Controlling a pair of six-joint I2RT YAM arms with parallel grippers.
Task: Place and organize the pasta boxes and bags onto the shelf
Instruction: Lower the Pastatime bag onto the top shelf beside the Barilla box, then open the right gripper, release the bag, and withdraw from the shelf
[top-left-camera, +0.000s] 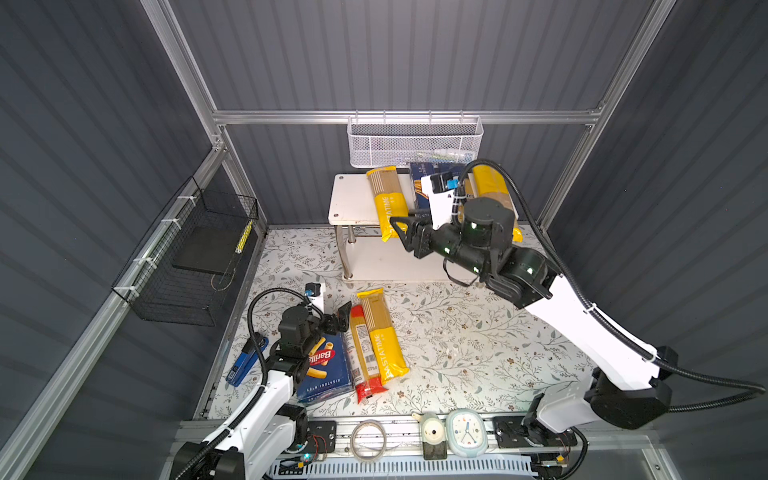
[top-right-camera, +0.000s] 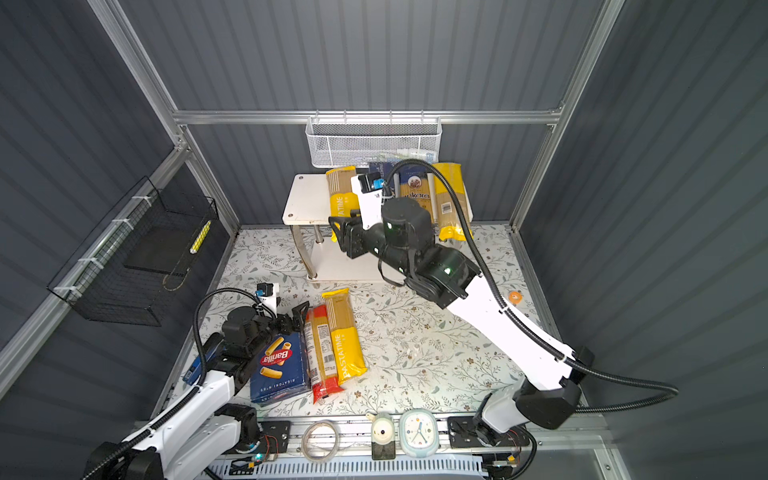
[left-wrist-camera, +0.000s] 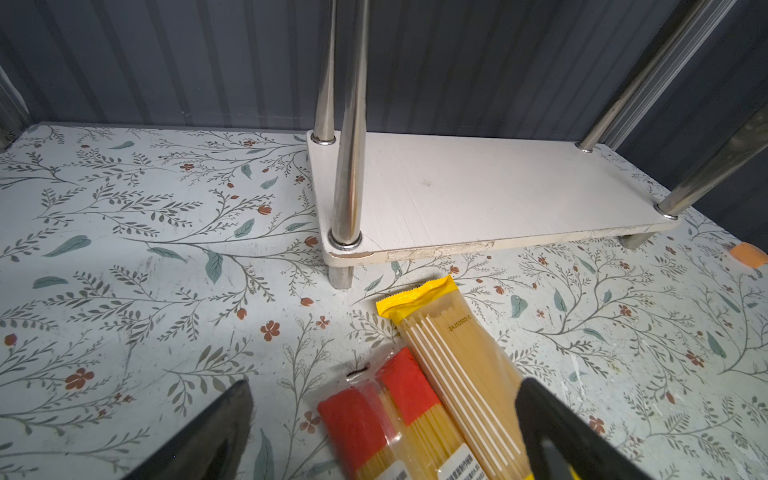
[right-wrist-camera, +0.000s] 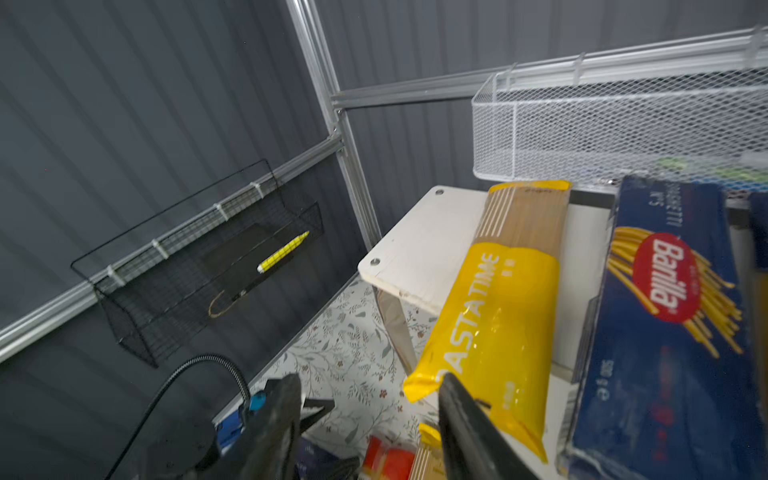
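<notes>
Overhang was the main worry. On the small white two-tier shelf with chrome tube legs (top-left-camera: 353, 199), at the far middle of the floral worktop (top-left-camera: 457, 332), a long yellow "PASTATIME" spaghetti bag (top-left-camera: 386, 199) lay on the left part of the top board. Its near end hung past the near edge. The right claw (top-left-camera: 401, 233) stood at that hanging end with its jaws parted and empty. The wrist view was too blurred to tell whether a jaw touched the film. A downward or sideways brush there would probably tip the bag off the board.

Just to its right lay the long dark-blue Barilla spaghetti carton (right-wrist-camera: 665, 324). Further right were the dark-blue "ankara" bag (top-right-camera: 415, 191) and a yellow-ended bag with a barcode label (top-right-camera: 446, 203), which also jutted over the near edge. The right arm and its cable crossed above these, so a careless pull-back could drag one down.

At the near left, the left claw (top-left-camera: 337, 319) hovered wide open and held nothing. It was above the far ends of a red-ended clear bag (top-left-camera: 362, 357) and a second yellow "PASTATIME" bag (top-left-camera: 384, 340). These lay pressed together beside the wide dark-blue rigatoni carton (top-left-camera: 328, 370). Closing there might pinch both bags at once. A slick bag lifted by one end would likely sag and slip.
</notes>
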